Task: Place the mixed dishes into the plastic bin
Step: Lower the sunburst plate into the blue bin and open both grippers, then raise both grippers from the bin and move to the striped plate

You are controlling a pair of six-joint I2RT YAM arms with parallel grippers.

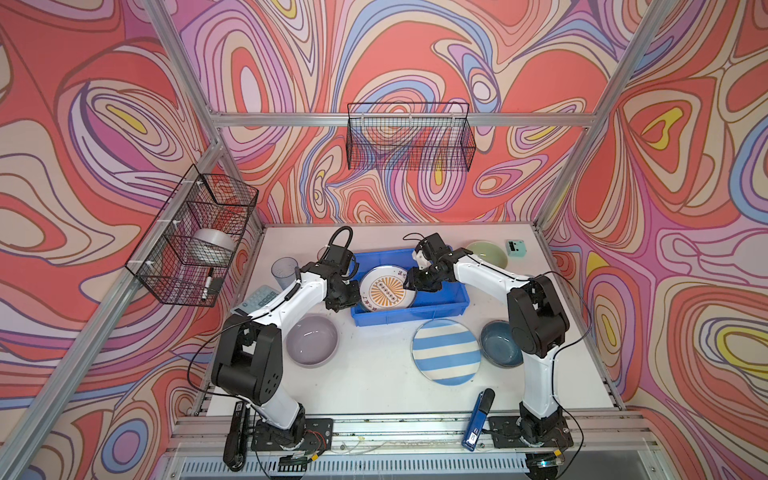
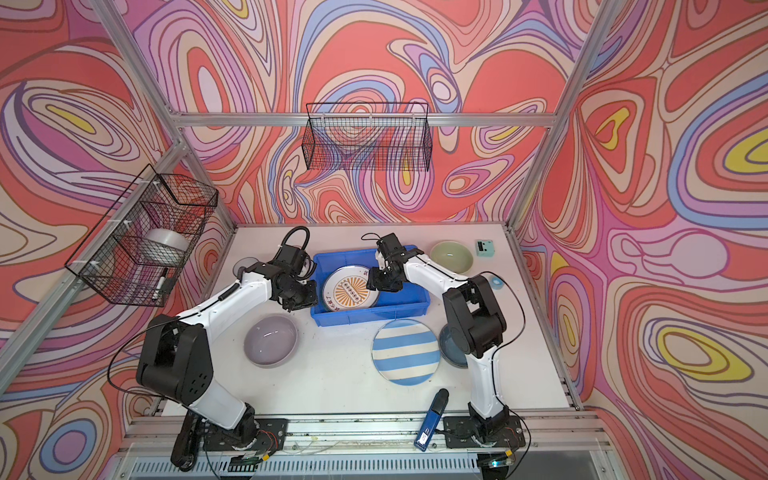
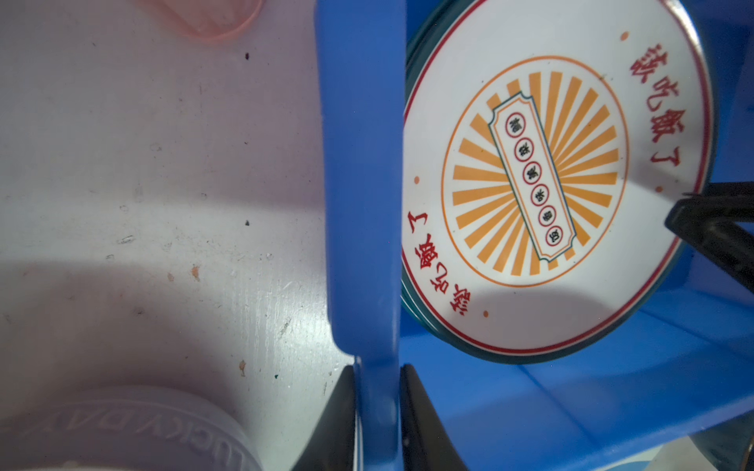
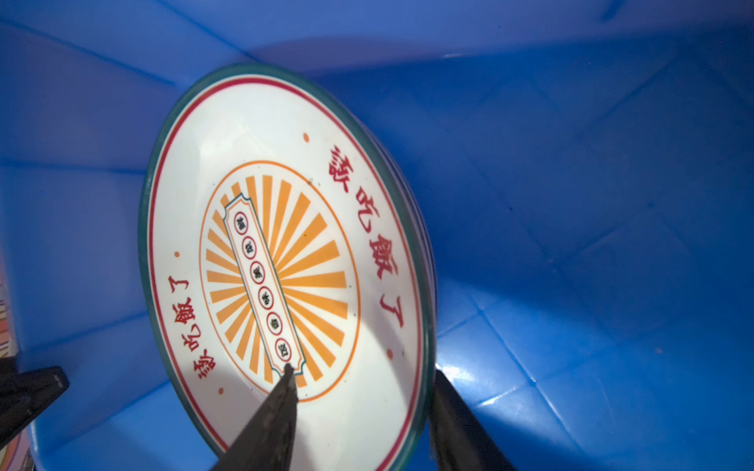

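Steadying the bin [image 1: 407, 318], left hand [image 3: 377, 371] clamped on its wall, we judge this the release — the plate [image 1: 386, 291] leans inside, right hand [image 4: 363, 369] parted astride its rim; next, lift clear without snagging it.

both top views: high over the front edge, looking down and back at the whole table [image 1: 374, 386], near-identical frames. left wrist cam: tight on bin [image 3: 359, 163] wall. right wrist cam: inside bin, close. both wrist views share the plate [image 4: 285, 265].
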